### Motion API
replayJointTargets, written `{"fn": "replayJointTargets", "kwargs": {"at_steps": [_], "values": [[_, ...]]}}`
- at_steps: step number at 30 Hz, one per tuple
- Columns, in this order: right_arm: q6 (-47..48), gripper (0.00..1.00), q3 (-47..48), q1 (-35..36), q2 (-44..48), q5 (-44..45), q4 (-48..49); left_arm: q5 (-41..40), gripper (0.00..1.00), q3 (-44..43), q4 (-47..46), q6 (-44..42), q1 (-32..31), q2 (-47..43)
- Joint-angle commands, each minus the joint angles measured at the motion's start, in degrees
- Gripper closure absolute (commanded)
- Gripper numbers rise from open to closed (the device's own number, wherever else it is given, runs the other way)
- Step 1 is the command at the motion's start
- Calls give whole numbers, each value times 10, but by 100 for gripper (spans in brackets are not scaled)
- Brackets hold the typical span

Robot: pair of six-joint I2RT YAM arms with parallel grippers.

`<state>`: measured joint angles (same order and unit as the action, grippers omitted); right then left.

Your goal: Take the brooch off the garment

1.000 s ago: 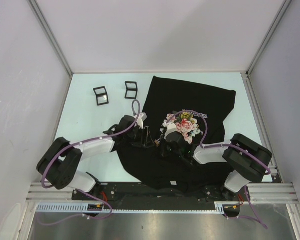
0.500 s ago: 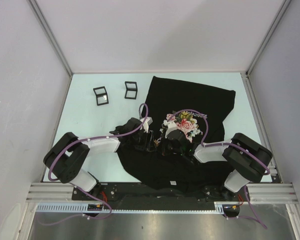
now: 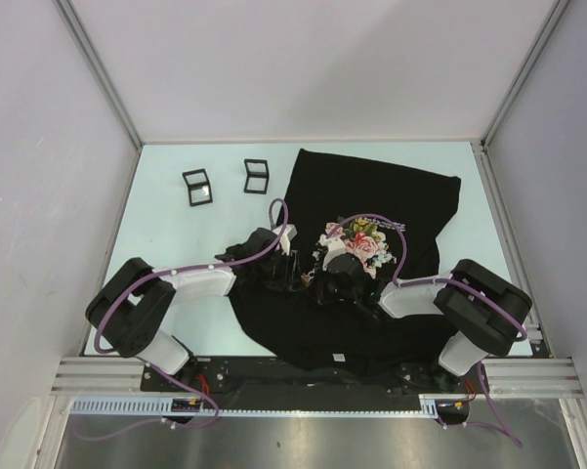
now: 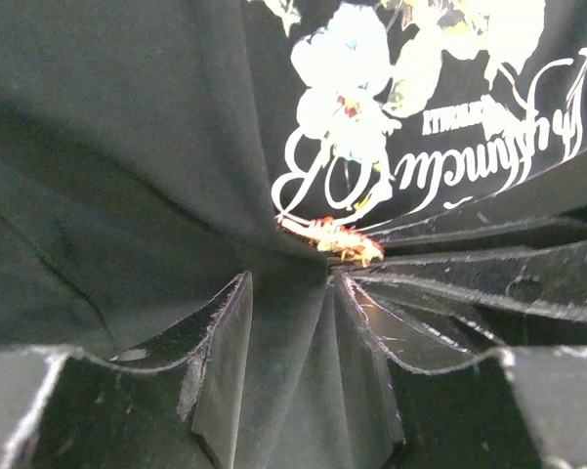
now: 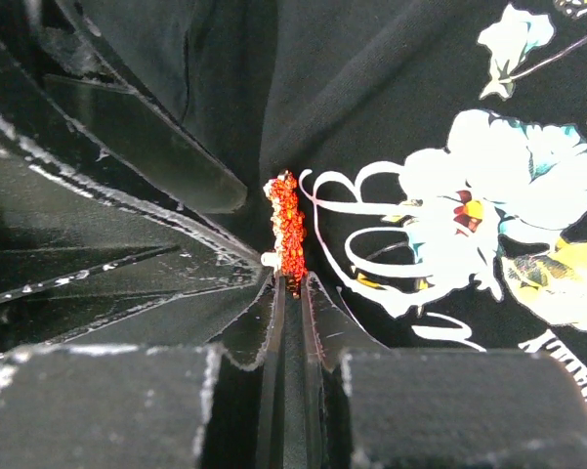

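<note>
L pincer [image 4: 293,285] spread, fabric bunched between its fingers, red-orange brooch [image 5: 288,230] just past the tips. R pincer [image 5: 289,289] pressed together right at the brooch's end; pinching it or just cloth, can't tell. Brooch sits on the black garment [image 3: 371,195], mid-tabletop [image 3: 176,234], beside the white lettering.

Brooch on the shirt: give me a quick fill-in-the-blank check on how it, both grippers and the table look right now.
The brooch sits on the ___ garment. The right gripper has its jaws ___ at the brooch's end. The left gripper has its jaws ___, with cloth showing between them. In the top view, left of the garment, stand ___ small black frames.
Missing words: black; shut; open; two.
</note>
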<state>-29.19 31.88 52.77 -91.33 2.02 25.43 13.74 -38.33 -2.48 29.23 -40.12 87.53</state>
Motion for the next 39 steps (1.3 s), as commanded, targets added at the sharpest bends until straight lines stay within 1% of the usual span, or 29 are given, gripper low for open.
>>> {"fn": "replayJointTargets", "kwargs": {"at_steps": [1,4,12,20,25,30,34,39], "values": [[14,100,0,1,-3,-4,32,12,56,-25,-31,20,-3,12],[18,100,0,1,-3,-6,34,13,54,-27,-33,22,-3,15],[40,100,0,8,-7,-14,49,-6,56,-37,-24,27,-2,24],[71,100,6,27,-24,-13,53,5,57,-52,-29,42,-2,41],[59,100,6,28,-20,1,44,-38,58,-40,-28,54,-2,16],[37,100,6,28,-19,38,29,-106,54,-22,-24,76,-2,-16],[26,100,6,25,-17,51,22,-124,51,-3,-36,86,-2,-43],[26,100,6,23,-10,62,11,-123,51,5,-23,75,-2,-62]]}}
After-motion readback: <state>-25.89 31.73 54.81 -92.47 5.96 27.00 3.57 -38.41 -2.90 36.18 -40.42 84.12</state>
